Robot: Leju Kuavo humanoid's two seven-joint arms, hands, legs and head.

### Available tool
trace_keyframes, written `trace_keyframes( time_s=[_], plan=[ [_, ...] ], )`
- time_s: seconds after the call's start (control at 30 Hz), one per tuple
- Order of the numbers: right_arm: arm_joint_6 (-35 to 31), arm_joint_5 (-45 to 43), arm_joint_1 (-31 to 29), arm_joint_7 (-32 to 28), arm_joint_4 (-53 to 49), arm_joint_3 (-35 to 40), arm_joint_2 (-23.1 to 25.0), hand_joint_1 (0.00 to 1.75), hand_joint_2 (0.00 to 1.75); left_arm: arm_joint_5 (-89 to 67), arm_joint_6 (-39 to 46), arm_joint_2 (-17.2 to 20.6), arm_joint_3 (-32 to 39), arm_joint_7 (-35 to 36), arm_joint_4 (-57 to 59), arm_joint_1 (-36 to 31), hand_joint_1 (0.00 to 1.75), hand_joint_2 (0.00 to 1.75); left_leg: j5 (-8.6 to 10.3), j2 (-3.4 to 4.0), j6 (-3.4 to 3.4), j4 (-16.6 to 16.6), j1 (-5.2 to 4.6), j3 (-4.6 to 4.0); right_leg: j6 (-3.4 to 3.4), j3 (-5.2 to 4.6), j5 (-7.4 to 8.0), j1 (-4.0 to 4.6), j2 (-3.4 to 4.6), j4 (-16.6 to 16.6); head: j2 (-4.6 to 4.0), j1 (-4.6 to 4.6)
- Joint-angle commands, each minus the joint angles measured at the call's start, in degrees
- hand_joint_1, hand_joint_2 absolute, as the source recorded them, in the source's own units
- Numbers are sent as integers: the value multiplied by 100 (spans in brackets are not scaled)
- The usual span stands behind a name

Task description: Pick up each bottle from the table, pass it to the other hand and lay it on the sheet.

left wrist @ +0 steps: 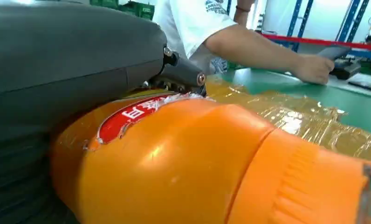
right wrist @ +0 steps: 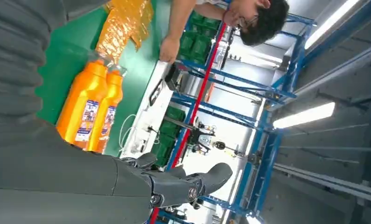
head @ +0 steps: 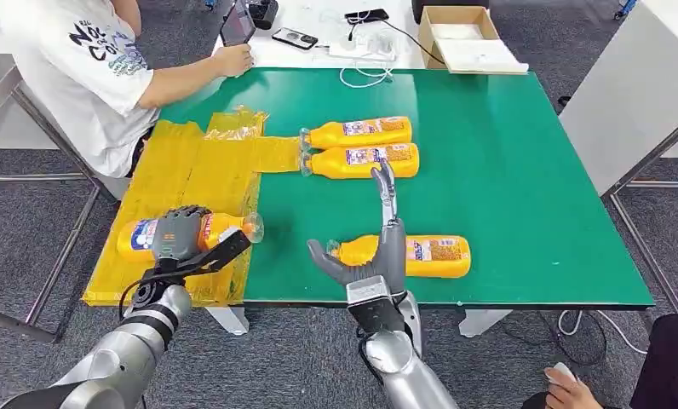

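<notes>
Left robot hand (head: 175, 232) clenched in a grip; right robot hand (head: 371, 247) spread.

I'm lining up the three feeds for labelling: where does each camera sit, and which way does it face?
Head view: high on the body, looking down at the green table; both arms, left hand gripping a bottle, right hand spread.
Left wrist view: behind the left hand, across the yellow sheet.
Right wrist view: behind the right hand, tilted, toward two bottles.
Shared: the person.
</notes>
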Motion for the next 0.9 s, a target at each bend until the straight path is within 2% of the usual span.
trace_keyframes(
  time_s=[0.03,0.3,0.37,0.4,0.57,0.7,0.83,0.9],
  plan=[
    [115,-10,-178,20,642,-199,-25,0,175,-78,-580,101,-4,216,730,-211,0,175,-10,8,3,-4,1,31,-11,29,-7,4,2,-6,0,0],
    [171,10,-190,16,688,-229,-5,0,175,-53,-705,86,-18,239,683,-212,0,175,-14,14,5,-6,0,55,-14,53,-8,4,6,-8,0,0],
    [191,11,-184,15,699,-264,16,0,175,16,-907,76,15,223,704,-259,0,175,-6,8,2,-5,-1,37,-8,36,-4,1,3,-5,0,0],
    [206,14,-184,15,706,-281,20,0,175,24,-1034,75,3,208,707,-279,0,0,-10,11,3,-6,0,47,-12,46,-7,3,5,-6,0,0],
    [285,16,-177,11,730,-434,51,0,175,306,-1923,-7,92,36,705,-399,0,0,-6,-8,3,-4,0,44,-10,46,-6,3,-8,-5,0,0],
    [413,95,-194,11,798,-549,88,0,175,1379,-3020,-141,719,-324,645,-391,0,0,-13,0,7,-7,-1,72,-19,73,-11,4,-6,-9,0,0],
    [456,163,-229,11,958,-649,47,0,175,2842,-4536,-255,1584,-977,553,-440,0,0,-6,-2,2,-7,-1,83,-13,82,-4,2,-4,-7,0,0],
    [449,172,-232,11,969,-660,41,0,175,2857,-4559,-257,1573,-959,526,-449,0,0,-4,-8,2,-10,-1,92,-15,94,-4,3,-9,-10,0,0]
  ],
)
